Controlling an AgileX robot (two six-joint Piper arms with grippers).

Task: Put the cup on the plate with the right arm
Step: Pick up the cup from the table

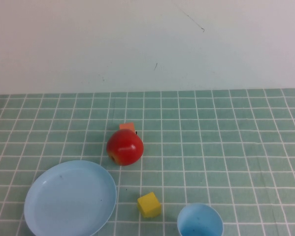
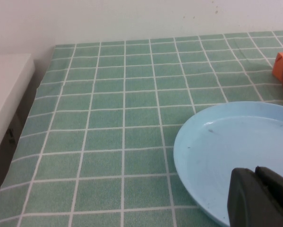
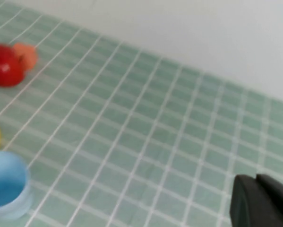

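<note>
The small light blue cup (image 1: 200, 221) stands upright and empty at the table's near edge, right of centre. It also shows in the right wrist view (image 3: 4, 187). The wide light blue plate (image 1: 68, 199) lies flat at the near left and is empty; it also shows in the left wrist view (image 2: 235, 146). Neither arm shows in the high view. My right gripper (image 3: 256, 178) is shut and empty, hovering over bare tiles well away from the cup. My left gripper (image 2: 255, 171) is shut and empty, well above the table, short of the plate's near rim.
A red apple (image 1: 125, 147) sits mid-table with a small orange block (image 1: 128, 127) right behind it. A yellow cube (image 1: 149, 204) lies between plate and cup. A white ledge (image 2: 4, 94) borders the table's left edge. A white wall stands behind the table.
</note>
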